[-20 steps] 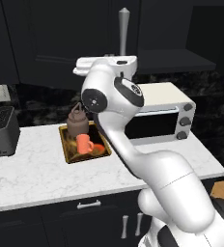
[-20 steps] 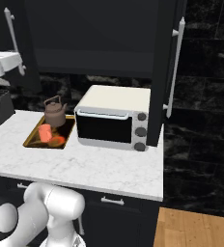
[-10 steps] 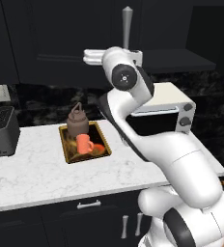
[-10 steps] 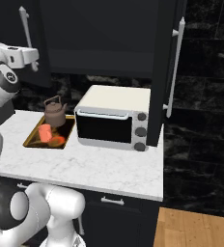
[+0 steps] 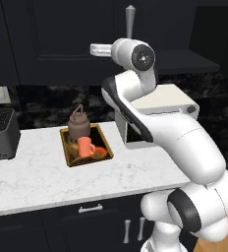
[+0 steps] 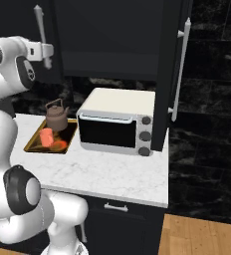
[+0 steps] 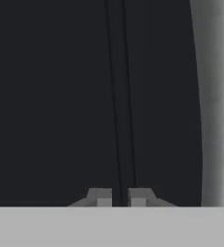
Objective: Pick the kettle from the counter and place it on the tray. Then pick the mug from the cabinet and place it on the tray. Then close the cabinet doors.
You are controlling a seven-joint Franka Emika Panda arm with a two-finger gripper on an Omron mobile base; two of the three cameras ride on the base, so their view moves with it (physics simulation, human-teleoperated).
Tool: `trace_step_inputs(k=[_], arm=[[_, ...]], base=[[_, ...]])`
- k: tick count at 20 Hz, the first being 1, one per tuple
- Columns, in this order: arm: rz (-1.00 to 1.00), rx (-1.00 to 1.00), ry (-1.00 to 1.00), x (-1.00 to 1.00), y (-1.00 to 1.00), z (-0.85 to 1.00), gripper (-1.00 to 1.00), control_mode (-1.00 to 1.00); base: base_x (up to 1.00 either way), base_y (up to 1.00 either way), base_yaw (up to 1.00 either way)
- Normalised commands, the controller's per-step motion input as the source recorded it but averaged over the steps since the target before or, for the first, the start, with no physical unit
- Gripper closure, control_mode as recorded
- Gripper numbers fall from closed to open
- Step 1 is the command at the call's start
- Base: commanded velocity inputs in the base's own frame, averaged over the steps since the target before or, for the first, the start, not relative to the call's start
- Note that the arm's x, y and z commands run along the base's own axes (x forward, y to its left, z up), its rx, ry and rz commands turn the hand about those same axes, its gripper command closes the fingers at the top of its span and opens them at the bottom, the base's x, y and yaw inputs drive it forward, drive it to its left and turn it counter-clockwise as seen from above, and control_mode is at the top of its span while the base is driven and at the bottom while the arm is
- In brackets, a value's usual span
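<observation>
Now my gripper (image 7: 119, 197), jaws nearly closed on nothing, faces a black door (image 7: 51, 96); kettle (image 5: 79, 126) and mug (image 5: 85, 146) sit on the tray (image 5: 66, 146) at seven o'clock. I'd push flat on the panel, clear of the handle (image 7: 215, 101) at three o'clock

1. The tray (image 5: 72, 146) lies on the bench (image 5: 42, 179), left of the toaster oven (image 6: 118, 124).
2. The kettle (image 5: 79, 125) stands at the tray's back; the mug (image 5: 85, 146) stands before it.
3. A toaster (image 5: 0, 133) sits at the bench's far left.
4. The cabinet doors (image 6: 170, 74) hang above.
</observation>
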Motion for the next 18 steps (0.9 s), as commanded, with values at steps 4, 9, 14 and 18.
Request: trace_step_inputs(k=[4, 9, 14, 18], arm=[[0.11, 0.00, 0.10, 0.39, 0.00, 0.00, 1.00, -1.00], [0.11, 0.00, 0.09, 0.43, 0.00, 0.00, 1.00, -1.00], [0.07, 0.00, 0.01, 0.40, 0.01, -0.10, 1.00, -1.00], [0.01, 0.00, 0.00, 0.37, 0.11, -0.23, 1.00, -1.00]], base=[[0.00, 0.00, 0.00], [0.00, 0.00, 0.00], [0.00, 0.00, 0.00], [0.00, 0.00, 0.00]])
